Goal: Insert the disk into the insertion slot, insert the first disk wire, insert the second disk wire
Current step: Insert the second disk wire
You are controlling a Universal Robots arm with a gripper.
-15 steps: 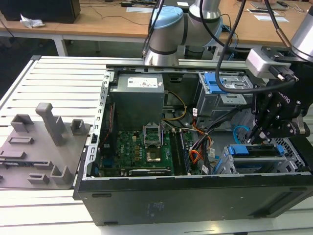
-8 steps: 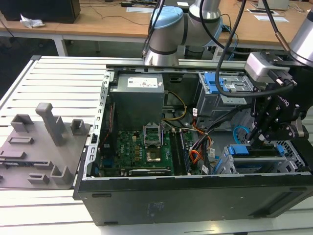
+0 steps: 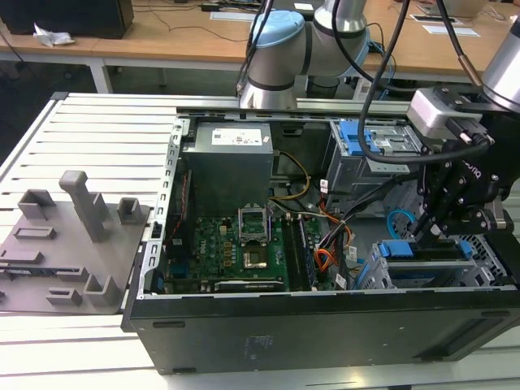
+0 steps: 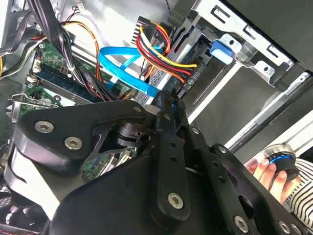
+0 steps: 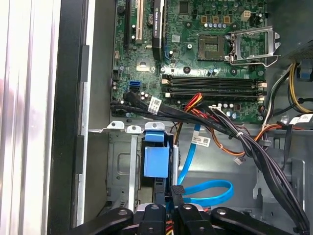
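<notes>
The disk point(image 3: 422, 253) sits in the slot point(image 3: 375, 270) at the open case's point(image 3: 325, 325) corner, on the exterior view's right, its blue caddy showing between the silver cage walls. In the first wrist view the caddy's blue tab point(image 5: 156, 160) lies in the perforated cage point(image 5: 120, 166), just beyond the gripper point(image 5: 168, 198).

The gripper point(image 3: 424, 231) hangs right over the disk's rear end. In both wrist views its black fingers point(image 4: 168, 117) stand close together, pinched on a small dark connector point(image 5: 177, 191) at the end of the blue wire point(image 5: 208, 191). That wire loops out from the fingertips and curves back, and a straight blue run point(image 5: 190, 156) rises toward the motherboard point(image 5: 195, 58). In the second wrist view the same blue wire point(image 4: 124, 66) bends in a loop just past the fingertips, beside the red, yellow and black power bundle point(image 4: 164, 56) that ends in a plug by the taller grey bay point(image 4: 230, 49).

A person's hand point(image 4: 271, 171) rests on a round blue-ringed knob point(image 4: 279, 159) at the edge of the second wrist view. A grey fixture plate point(image 3: 69, 244) lies on the slatted table point(image 3: 97, 130), right beside the case.
</notes>
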